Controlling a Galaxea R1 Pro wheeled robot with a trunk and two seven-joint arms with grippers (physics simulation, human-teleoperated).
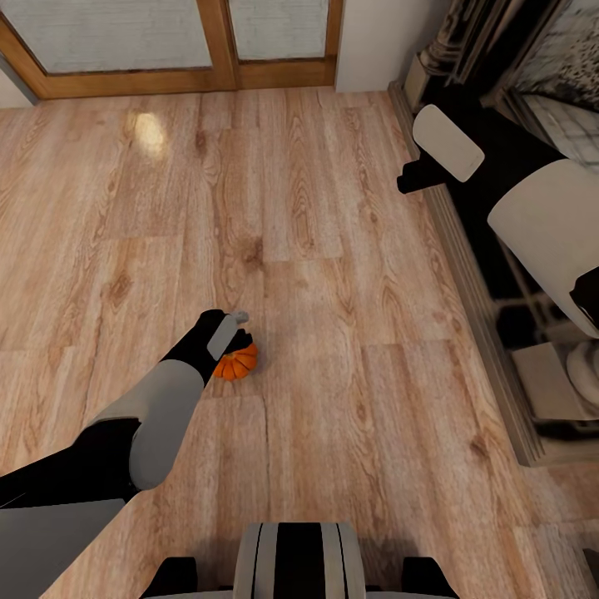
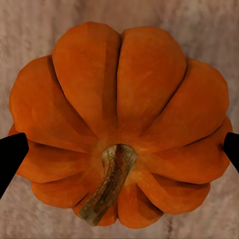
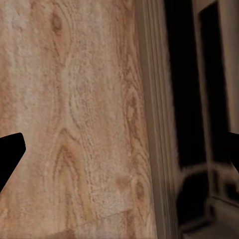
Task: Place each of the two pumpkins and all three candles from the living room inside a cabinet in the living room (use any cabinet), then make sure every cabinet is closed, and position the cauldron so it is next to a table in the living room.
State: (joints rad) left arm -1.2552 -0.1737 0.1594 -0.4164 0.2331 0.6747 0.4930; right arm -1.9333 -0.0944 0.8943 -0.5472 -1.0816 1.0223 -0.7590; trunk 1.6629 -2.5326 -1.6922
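1. The pumpkin [image 1: 236,362] sits on the plank floor [image 1: 333,274], well away from the glass doors [image 1: 175,42] and out in the open, with the stone fireplace surround [image 1: 499,349] off to its right.
2. The left end effector [image 1: 235,333] hangs directly above the pumpkin. In the left wrist view the pumpkin [image 2: 119,124] lies straight ahead along the fingers, its stem [image 2: 107,184] pointing up toward the camera and leaning a little off centre.
3. The left fingers [image 2: 11,154] are spread, one dark tip showing at each flank of the pumpkin. They look close to its sides, but whether they touch cannot be told.
4. The pumpkin is round with no long axis to speak of, so the straddle should work at any wrist angle; what matters is that the widest part sits between the tips.
5. The right end effector [image 1: 408,179] is held high, well apart from the pumpkin and near the fireplace surround. Its fingers [image 3: 10,154] are spread over bare floor and hold nothing.
6. The left arm is plainly the nearer one; I judge the next move to be a short descent and a squeeze.
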